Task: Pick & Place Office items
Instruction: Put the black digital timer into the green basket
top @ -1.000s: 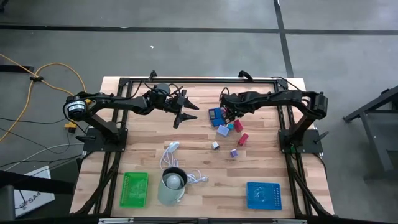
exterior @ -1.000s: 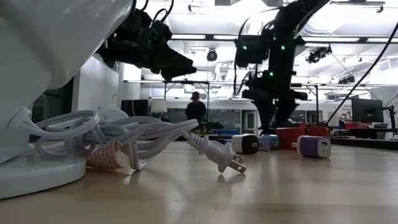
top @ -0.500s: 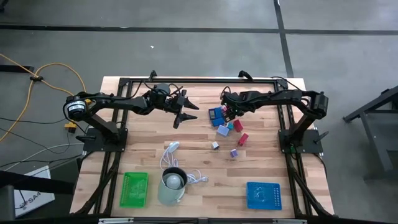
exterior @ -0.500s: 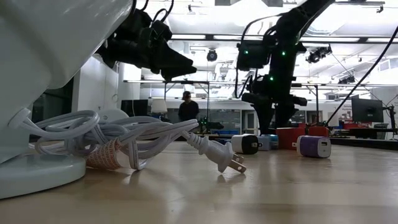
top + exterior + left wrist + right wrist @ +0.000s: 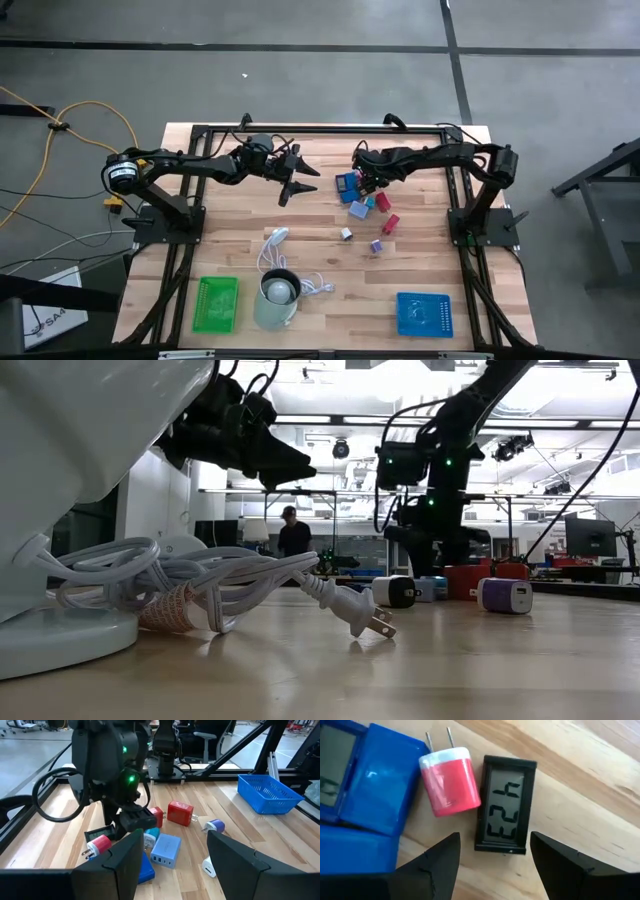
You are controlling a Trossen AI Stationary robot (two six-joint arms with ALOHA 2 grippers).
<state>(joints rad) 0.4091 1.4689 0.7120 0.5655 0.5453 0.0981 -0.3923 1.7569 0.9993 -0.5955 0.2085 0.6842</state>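
Observation:
The office items (image 5: 362,203) lie in a cluster on the table's far right part: a blue piece (image 5: 347,185), a light-blue block (image 5: 165,851), a red block (image 5: 180,813), a purple-and-white plug (image 5: 215,826). My right gripper (image 5: 365,181) hovers open just over the cluster's far left side. In its wrist view, its fingers (image 5: 427,870) stand on either side of a small black digital display (image 5: 506,805), with a pink plug (image 5: 449,782) beside it. My left gripper (image 5: 298,188) waits open above the table, left of the cluster.
A green tray (image 5: 217,303) and a blue tray (image 5: 423,313) sit at the near edge. Between them stands the pale cup (image 5: 277,297) with the white coiled cable (image 5: 200,585) beside it. A black frame (image 5: 320,130) borders the table. A person (image 5: 292,535) stands far behind.
My right gripper has shifted a little toward the table's left, staying open over the cluster. The items lie as before. The person in the background has walked leftward.

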